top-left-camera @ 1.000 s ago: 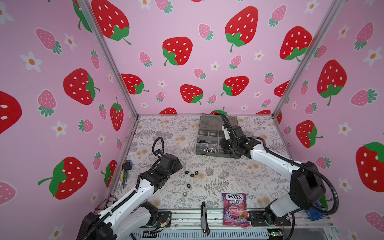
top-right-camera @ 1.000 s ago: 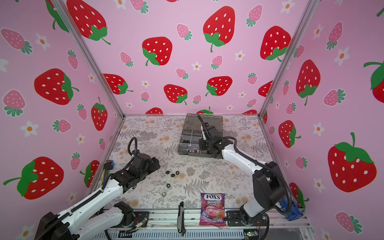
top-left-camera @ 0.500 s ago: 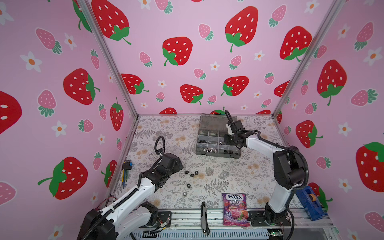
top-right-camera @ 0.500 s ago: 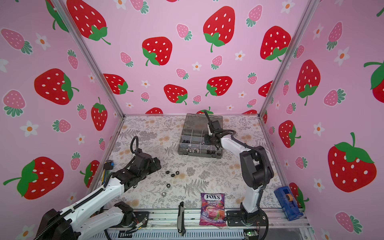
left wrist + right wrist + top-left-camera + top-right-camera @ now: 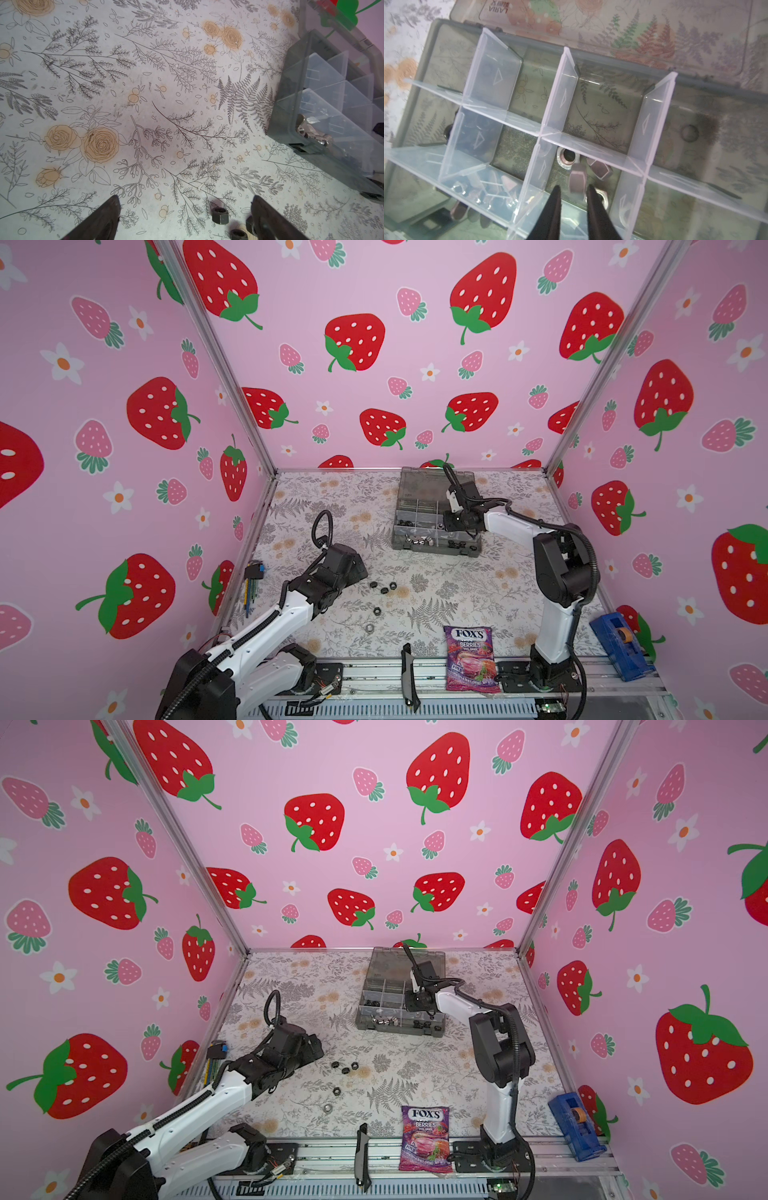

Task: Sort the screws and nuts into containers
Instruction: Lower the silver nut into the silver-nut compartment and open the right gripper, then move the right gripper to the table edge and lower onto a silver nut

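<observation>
The grey organiser box stands open at the back of the table, its containers split by clear dividers. My right gripper hangs over a middle compartment, open by a narrow gap. A silver nut sits just past its tips, free of them, among other silver nuts. My left gripper is wide open, low over the table. Black nuts lie by its right finger. A silver nut lies nearer the front. I cannot make out any screws.
Silver winged nuts fill a front compartment of the box. A purple candy bag, a box cutter and a blue tape dispenser line the front edge. Hex keys lie by the left wall.
My right arm has swung its gripper from the box's front right to over a middle compartment, and its jaws have parted, letting go of a silver nut. The left gripper stayed by the black nuts.
</observation>
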`<state>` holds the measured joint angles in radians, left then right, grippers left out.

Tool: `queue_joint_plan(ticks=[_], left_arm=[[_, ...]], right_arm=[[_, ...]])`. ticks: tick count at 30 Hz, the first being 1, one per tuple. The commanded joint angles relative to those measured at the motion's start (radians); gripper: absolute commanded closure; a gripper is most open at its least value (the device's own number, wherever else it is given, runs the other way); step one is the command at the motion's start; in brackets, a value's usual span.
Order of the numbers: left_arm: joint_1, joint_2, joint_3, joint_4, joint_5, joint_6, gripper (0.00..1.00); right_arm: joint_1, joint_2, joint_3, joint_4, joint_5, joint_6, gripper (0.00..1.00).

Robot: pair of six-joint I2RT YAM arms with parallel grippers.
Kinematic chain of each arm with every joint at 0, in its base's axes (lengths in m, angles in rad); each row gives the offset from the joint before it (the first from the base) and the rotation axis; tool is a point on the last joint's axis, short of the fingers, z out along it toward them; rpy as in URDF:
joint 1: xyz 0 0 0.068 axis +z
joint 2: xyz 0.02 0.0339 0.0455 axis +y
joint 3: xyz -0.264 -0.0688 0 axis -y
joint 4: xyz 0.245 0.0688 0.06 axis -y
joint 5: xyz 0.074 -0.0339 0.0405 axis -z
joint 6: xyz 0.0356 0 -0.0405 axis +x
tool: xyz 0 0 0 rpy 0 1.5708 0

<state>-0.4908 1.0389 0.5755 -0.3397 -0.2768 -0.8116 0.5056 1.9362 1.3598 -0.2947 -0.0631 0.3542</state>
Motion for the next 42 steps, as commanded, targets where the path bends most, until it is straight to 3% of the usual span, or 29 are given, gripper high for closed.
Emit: queue_joint_plan(ticks=[1,8,13,17,22,33,42], left_arm=[[0.003,-0.004,0.034,-0.009,-0.023,-0.004,0.01],[0.004,-0.01,0.037,-0.027,-0.031,-0.019,0.01],[0.006,-0.034,0.037,-0.093,-0.089,-0.094,0.01],[0.037,-0.06,0.015,-0.147,-0.111,-0.159,0.01],[0.11,-0.1,0.0,-0.164,-0.084,-0.139,0.01],[0.351,-0.123,0.022,-0.199,0.024,-0.027,0.01],[0.468,-0.07,0.058,-0.222,0.077,-0.005,0.01]], right_arm=[[-0.003,-0.033,0.0,-0.017,0.005,-0.008,0.62],[-0.001,-0.125,-0.051,-0.002,0.011,-0.003,0.59],[0.036,-0.222,-0.091,-0.004,0.039,0.005,0.6],[0.137,-0.295,-0.126,-0.022,0.08,-0.016,0.6],[0.328,-0.327,-0.138,-0.101,0.146,-0.069,0.61],[0.7,-0.204,-0.049,-0.26,0.056,-0.153,0.59],[0.842,-0.005,0.115,-0.382,0.025,-0.25,0.58]])
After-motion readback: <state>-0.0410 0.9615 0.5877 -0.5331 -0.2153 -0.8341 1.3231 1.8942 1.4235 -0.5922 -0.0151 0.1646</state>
